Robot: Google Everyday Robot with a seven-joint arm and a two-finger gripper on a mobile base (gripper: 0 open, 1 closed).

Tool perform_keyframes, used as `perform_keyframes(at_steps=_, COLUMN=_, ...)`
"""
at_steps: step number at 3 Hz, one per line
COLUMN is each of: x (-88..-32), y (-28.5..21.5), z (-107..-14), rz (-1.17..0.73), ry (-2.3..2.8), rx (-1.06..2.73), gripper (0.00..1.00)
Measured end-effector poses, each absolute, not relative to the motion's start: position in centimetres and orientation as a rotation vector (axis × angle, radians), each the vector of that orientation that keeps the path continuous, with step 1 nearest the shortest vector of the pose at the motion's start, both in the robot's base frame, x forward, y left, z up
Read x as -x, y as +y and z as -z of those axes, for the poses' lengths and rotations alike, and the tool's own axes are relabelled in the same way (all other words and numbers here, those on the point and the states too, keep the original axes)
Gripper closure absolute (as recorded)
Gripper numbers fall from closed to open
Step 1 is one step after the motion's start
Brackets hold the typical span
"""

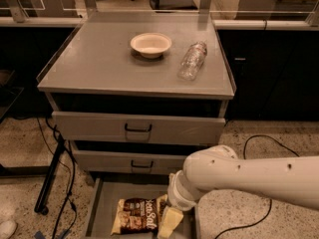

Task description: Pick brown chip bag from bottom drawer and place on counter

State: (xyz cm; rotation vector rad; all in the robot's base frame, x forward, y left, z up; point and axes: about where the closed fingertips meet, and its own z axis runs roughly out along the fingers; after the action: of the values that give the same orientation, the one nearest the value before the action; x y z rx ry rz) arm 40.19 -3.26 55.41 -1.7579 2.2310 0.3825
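Observation:
The brown chip bag point(138, 214) lies flat in the open bottom drawer point(104, 203), dark brown with white lettering and tan edges. My gripper point(168, 223) hangs at the end of the white arm, low over the drawer, right at the bag's right edge. Only one cream finger point(170, 221) shows, at the bottom of the view. The counter point(99, 59) is the grey cabinet top above.
A cream bowl point(151, 44) and a clear plastic bottle point(192, 59) lying on its side sit on the counter. Two upper drawers with black handles point(138, 128) are closed. Black cables and a stand leg point(52, 173) run down the cabinet's left side.

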Motion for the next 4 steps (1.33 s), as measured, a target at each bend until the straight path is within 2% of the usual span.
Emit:
perform_keyframes(at_steps=1, x=-40.5, y=-0.8, z=-48.9, rz=-0.477, ry=2.243, rx=1.753, gripper=0.0)
perform_keyframes(at_steps=3, x=-40.4, y=-0.3, z=-47.4, rz=-0.5, ry=2.254, rx=1.759, gripper=0.0)
perform_keyframes(at_steps=4, x=-41.2, y=1.3, z=-42.5, rz=-0.546, ry=2.26, rx=1.76, gripper=0.0)
